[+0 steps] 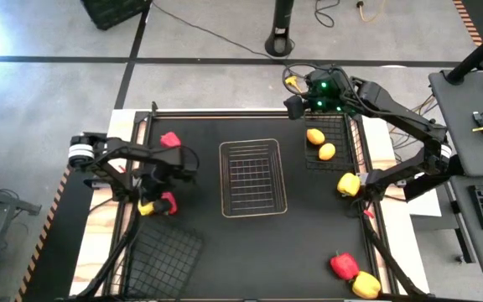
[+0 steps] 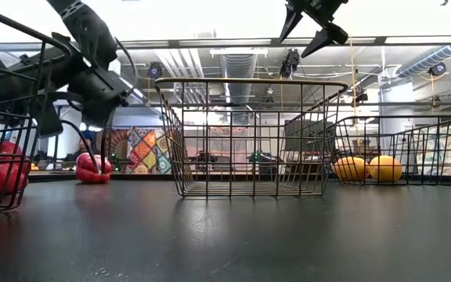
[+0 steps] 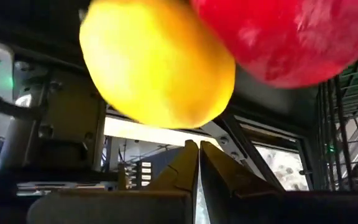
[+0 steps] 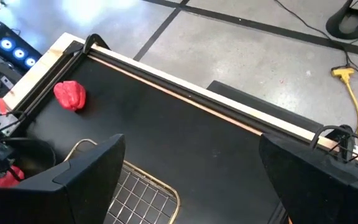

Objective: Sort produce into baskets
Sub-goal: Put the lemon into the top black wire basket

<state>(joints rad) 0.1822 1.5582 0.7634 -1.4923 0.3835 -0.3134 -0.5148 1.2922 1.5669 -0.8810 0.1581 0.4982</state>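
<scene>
High view hides the left gripper (image 1: 159, 200) under its own arm, beside a lemon (image 1: 146, 207) and a red pepper (image 1: 168, 203) at the table's left. Left wrist view crowded by those two, fingers (image 3: 185, 168) pressed together, holding nothing. Right gripper (image 1: 302, 94) high over the table's far edge, fingers (image 4: 86, 168) spread wide, empty. Pale basket (image 1: 253, 178) at centre, bare mat all round it. Two lemons (image 1: 321, 143) in the far-right black basket (image 1: 332, 143); yellow pepper (image 1: 349, 184) just outside. Near-left black basket (image 1: 168, 256) cut off at the edge. Lone red pepper (image 1: 170, 139) far left; another red pepper (image 1: 344, 265) touching a yellow one (image 1: 366, 284), near right corner.
</scene>
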